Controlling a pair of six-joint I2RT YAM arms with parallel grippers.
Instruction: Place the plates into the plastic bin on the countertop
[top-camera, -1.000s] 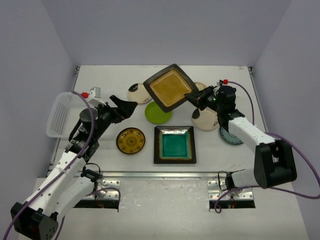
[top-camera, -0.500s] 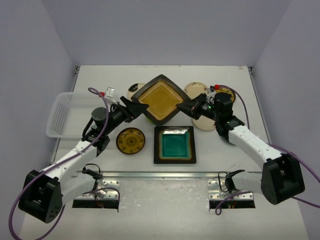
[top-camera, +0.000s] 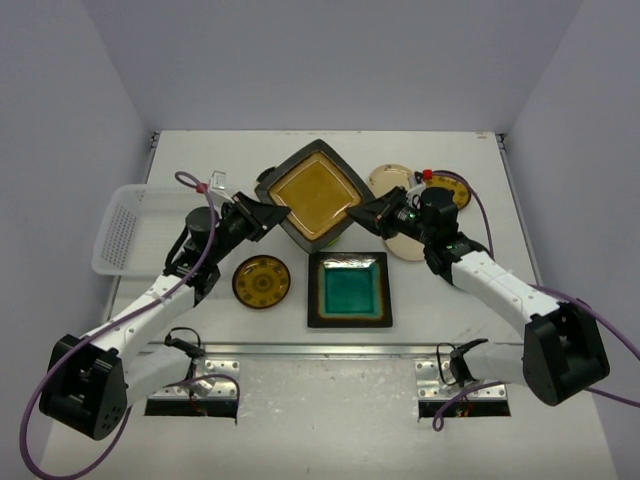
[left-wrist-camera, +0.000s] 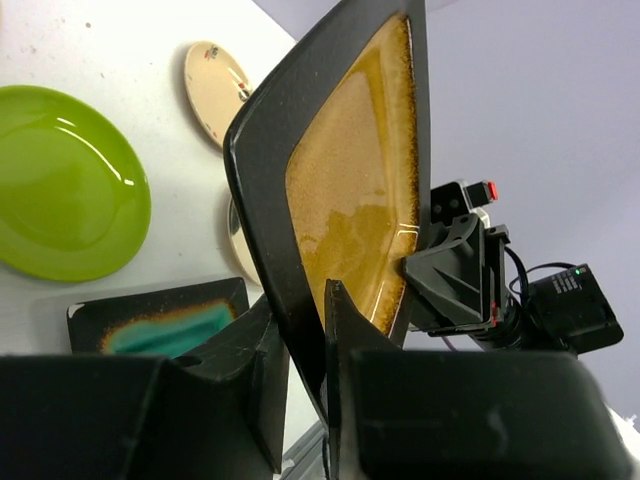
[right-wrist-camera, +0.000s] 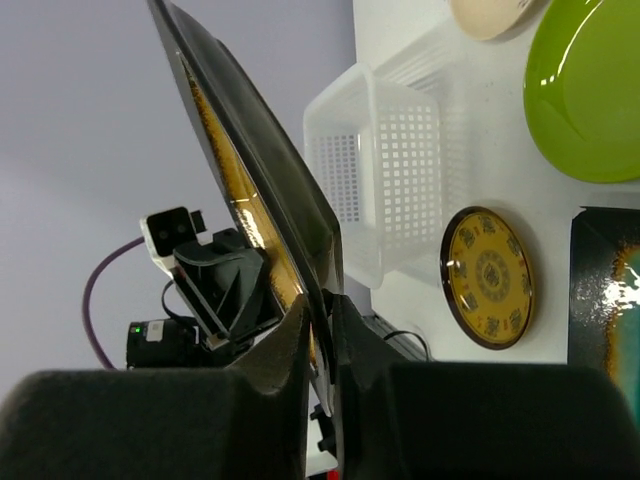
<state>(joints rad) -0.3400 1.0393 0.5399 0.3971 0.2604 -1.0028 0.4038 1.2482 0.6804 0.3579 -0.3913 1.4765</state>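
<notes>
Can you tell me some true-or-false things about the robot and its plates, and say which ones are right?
1. The left gripper and the right gripper both pinch the amber square plate, one on each side. True.
2. The teal square plate is inside the plastic bin. False: it lies flat on the countertop between the two arms.
3. The lime-green plate lies on the countertop. True.
4. The left gripper holds the brown-yellow patterned plate. False: that plate lies on the countertop beside the teal one.
5. The plastic bin stands on the right side. False: it is at the left edge.
</notes>
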